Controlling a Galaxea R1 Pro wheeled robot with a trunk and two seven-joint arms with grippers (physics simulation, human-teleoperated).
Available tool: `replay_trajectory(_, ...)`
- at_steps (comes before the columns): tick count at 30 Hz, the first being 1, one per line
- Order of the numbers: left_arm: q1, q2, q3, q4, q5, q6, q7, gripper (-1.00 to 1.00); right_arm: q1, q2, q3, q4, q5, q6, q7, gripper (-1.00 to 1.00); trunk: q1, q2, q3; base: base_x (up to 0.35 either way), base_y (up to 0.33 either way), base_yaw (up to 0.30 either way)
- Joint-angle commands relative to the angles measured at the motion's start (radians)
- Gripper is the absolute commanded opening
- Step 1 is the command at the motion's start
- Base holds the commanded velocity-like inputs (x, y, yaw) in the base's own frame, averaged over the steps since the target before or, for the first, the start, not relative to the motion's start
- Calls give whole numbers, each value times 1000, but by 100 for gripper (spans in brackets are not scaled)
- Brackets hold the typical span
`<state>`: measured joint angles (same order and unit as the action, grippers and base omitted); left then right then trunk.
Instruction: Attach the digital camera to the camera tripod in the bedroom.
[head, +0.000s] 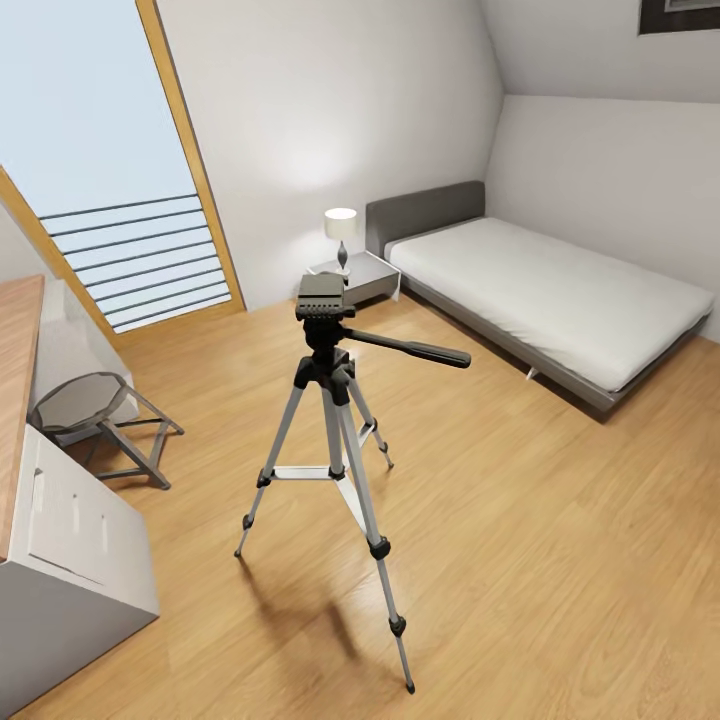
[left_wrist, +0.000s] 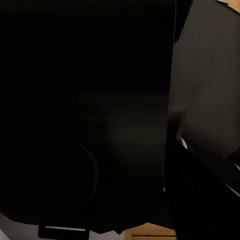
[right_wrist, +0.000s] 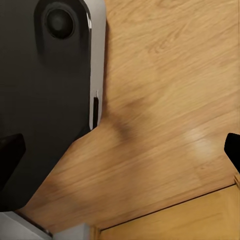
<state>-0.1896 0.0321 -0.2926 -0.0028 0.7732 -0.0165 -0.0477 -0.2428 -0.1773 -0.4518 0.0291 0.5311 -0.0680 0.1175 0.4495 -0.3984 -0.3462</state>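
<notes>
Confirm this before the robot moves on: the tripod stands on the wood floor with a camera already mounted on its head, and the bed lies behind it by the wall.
Not quite. The head view shows the camera tripod standing on the wood floor, but its head is bare: no camera is mounted there. The bed does lie behind it by the wall.

A low grey bed (head: 560, 290) lies along the far wall, a small lamp (head: 341, 232) glowing on the nightstand (head: 375, 275) beside it, while a folding stool (head: 95, 410) stands near the brown worktop (head: 70, 560).
</notes>
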Motion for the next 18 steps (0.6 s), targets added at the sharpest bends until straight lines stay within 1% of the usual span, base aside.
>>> replay_trajectory(1,-1,0,-8,1,9,-2,-6,-100,-1,-1,-8,3,8,-5,1,100,0,-2,-1,0,0,0)
replay_trajectory(6,-1,0,-8,1,9,-2,-5,-100,-1,-2,-10,3,6,-1,3,100,0,-2,-1,0,0,0)
replay_trajectory(7,-1,0,-8,1,9,-2,-5,-100,-1,-6,-7,-7,15,1,-8,100,0,-2,-1,0,0,0)
replay_trajectory(10,-1,0,-8,1,10,-2,-5,-100,-1,-5,-8,-15,17,0,-5,100,0,-2,-1,0,0,0)
replay_trajectory(12,-1,-1,-8,1,9,-2,-5,-100,5,33,-8,-145,16,9,5,100,0,-2,-1,0,0,0)
replay_trajectory(13,-1,-1,-8,1,9,-2,-5,-100,7,57,-7,-220,15,30,14,100,0,-2,-1,0,0,0)
replay_trajectory(14,-1,-1,-8,1,9,-2,-5,-100,7,69,-6,-263,15,47,21,100,0,-2,-1,0,0,0)
replay_trajectory(15,-1,-1,-8,1,9,-2,-5,-100,8,99,-1,-371,14,105,51,100,0,-2,-1,0,0,0)
replay_trajectory(17,-1,-2,-9,0,8,-2,-5,-100,7,130,8,-486,13,173,93,100,0,-2,-1,0,0,0)
replay_trajectory(18,-1,-2,-9,0,8,-2,-5,-100,6,158,19,-602,12,244,146,100,0,-2,-1,0,0,0)
